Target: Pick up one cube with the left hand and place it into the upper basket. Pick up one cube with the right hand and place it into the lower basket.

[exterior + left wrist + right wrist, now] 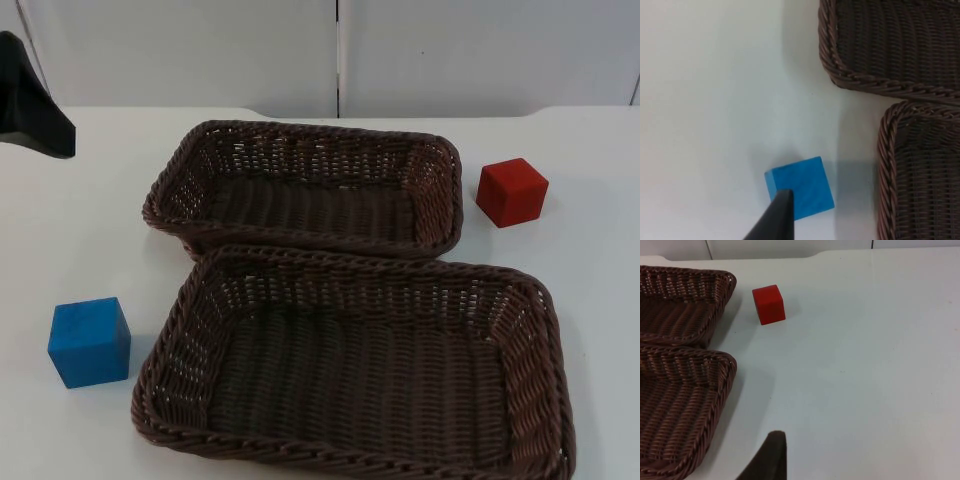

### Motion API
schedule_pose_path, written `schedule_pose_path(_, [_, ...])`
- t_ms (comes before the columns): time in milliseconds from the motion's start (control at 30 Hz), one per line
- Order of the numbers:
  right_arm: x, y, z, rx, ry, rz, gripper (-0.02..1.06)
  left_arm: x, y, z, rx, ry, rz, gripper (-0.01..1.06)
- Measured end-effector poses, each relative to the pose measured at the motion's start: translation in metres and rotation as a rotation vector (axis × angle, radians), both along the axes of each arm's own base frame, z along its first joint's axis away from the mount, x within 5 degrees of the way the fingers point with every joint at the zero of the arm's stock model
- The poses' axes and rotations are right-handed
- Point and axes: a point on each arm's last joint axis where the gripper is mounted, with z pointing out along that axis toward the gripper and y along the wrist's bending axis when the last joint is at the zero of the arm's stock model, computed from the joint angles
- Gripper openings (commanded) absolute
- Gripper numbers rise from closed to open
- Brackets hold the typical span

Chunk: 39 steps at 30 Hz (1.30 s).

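Top view: upper basket [190, 170] and lower basket [165, 350] hold nothing; blue cube [90, 342] at 8 o'clock, red cube [512, 192] at 2 o'clock. Whether the left gripper [777, 215] or right gripper [771, 455] is parted, I cannot tell.

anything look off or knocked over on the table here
Nothing stands out. Both wicker baskets, upper and lower, sit upright and hold nothing, their rims touching. The blue cube rests flat left of the lower basket, the red cube right of the upper one. Nothing is spilled or damaged.

White table [90, 220], grey partition wall [200, 50]
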Motion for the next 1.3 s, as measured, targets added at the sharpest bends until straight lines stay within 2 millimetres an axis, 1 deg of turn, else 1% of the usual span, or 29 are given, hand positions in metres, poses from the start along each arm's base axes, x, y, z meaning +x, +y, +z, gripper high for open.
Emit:
schedule_pose_path(233, [0.0,0.0,0.0,0.002,0.0,-0.001,1.05,0.001,0.0,0.0,0.002,-0.007,0.002,0.99])
schedule_pose_path(367, [0.0,0.0,0.0,0.002,0.0,-0.001,1.05,0.004,0.001,-0.006,0.01,0.017,0.0,0.99])
schedule_pose_path(433, [0.0,0.0,0.0,0.002,0.0,-0.001,1.05,0.01,0.001,-0.016,0.015,0.061,-0.002,0.99])
schedule_pose_path(533, [0.0,0.0,0.0,0.002,0.0,-0.001,1.05,0.022,0.002,-0.039,0.025,0.131,0.006,0.99])
schedule_pose_path(567, [0.0,0.0,0.0,0.002,0.0,-0.001,1.05,0.022,0.002,-0.039,0.025,0.131,0.006,0.99])
schedule_pose_path(667, [0.0,0.0,0.0,0.002,0.0,-0.001,1.05,0.036,0.004,-0.064,0.05,0.175,0.027,0.99])
schedule_pose_path(700, [0.0,0.0,0.0,0.002,0.0,-0.001,1.05,0.036,0.004,-0.064,0.05,0.175,0.027,0.99])
schedule_pose_path(867, [0.0,0.0,0.0,0.002,0.0,-0.001,1.05,0.05,0.007,-0.098,0.076,0.231,0.055,0.99])
schedule_pose_path(900, [0.0,0.0,0.0,0.002,0.0,-0.001,1.05,0.05,0.007,-0.098,0.076,0.231,0.055,0.99])
schedule_pose_path(1000, [0.0,0.0,0.0,0.002,0.0,-0.001,1.05,0.055,0.008,-0.116,0.092,0.264,0.058,0.99])
schedule_pose_path(1033, [0.0,0.0,0.0,0.002,0.0,-0.001,1.05,0.055,0.008,-0.116,0.092,0.264,0.058,0.99])
schedule_pose_path(1167, [0.0,0.0,0.0,0.002,0.0,-0.001,1.05,0.064,0.004,-0.135,0.107,0.313,0.03,0.99])
schedule_pose_path(1300, [0.0,0.0,0.0,0.002,0.0,-0.001,1.05,0.068,0.002,-0.143,0.111,0.334,0.021,0.99])
